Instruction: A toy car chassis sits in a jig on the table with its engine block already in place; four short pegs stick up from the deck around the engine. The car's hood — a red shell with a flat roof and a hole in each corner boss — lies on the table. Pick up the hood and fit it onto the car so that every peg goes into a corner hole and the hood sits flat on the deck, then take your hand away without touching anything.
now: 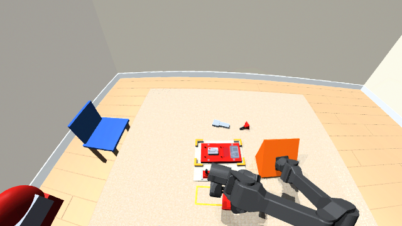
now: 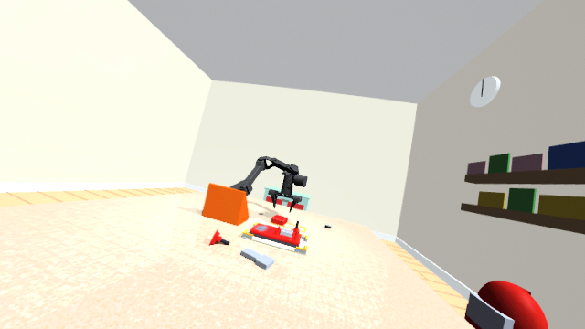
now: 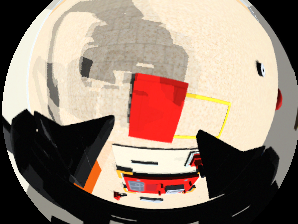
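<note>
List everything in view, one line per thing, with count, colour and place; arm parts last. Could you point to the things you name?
hood (image 1: 226, 202) (image 2: 279, 219) (image 3: 158, 109): 1, red, on the table by the yellow outline
chassis (image 1: 223, 152) (image 2: 270, 233) (image 3: 150, 184): 1, red, in the jig
engine block (image 1: 213, 150) (image 2: 286, 232): 1, pale, on the deck
wedge-like block (image 1: 273, 149) (image 2: 225, 204): 1, orange, beside the jig
flat piece (image 1: 221, 123) (image 2: 257, 259): 1, grey, beyond the jig
chair (image 1: 107, 133): 1, blue, on the floor
clock (image 2: 485, 91): 1, white, on the wall
shelves (image 2: 526, 177): 2, brown, below the clock
arm (image 1: 289, 206) (image 2: 276, 162): 1, black, beside the block
hand (image 2: 281, 209) (image 3: 157, 127): 1, black, open above the hood
</note>
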Tool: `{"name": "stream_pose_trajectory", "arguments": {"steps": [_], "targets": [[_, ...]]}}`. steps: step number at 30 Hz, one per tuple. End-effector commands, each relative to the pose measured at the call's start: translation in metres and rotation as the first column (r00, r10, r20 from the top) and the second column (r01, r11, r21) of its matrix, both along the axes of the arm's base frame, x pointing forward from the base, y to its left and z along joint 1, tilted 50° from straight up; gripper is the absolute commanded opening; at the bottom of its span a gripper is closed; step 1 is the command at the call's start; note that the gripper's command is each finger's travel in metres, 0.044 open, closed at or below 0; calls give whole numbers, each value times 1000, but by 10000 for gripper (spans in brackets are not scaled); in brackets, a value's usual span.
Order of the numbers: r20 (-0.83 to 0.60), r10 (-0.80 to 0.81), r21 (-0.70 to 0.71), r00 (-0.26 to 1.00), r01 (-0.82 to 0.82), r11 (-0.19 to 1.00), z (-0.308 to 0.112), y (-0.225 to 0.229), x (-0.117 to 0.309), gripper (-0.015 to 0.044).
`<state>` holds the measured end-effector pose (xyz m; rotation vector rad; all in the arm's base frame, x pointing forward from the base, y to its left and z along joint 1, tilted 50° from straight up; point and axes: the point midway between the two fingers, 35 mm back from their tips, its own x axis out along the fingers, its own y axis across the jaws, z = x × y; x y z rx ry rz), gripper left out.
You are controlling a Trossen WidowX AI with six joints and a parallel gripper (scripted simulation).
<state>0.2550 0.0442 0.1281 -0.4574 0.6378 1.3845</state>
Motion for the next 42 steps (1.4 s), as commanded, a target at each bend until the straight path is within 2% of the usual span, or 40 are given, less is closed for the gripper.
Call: {"name": "stream_pose_trajectory", "arguments": {"steps": [1,42], "targets": [[-1,-3,4,1000,3,1000,-2,3,0,440],[0,-2,8,1000,2,1000,-24,29,1,440]]}}
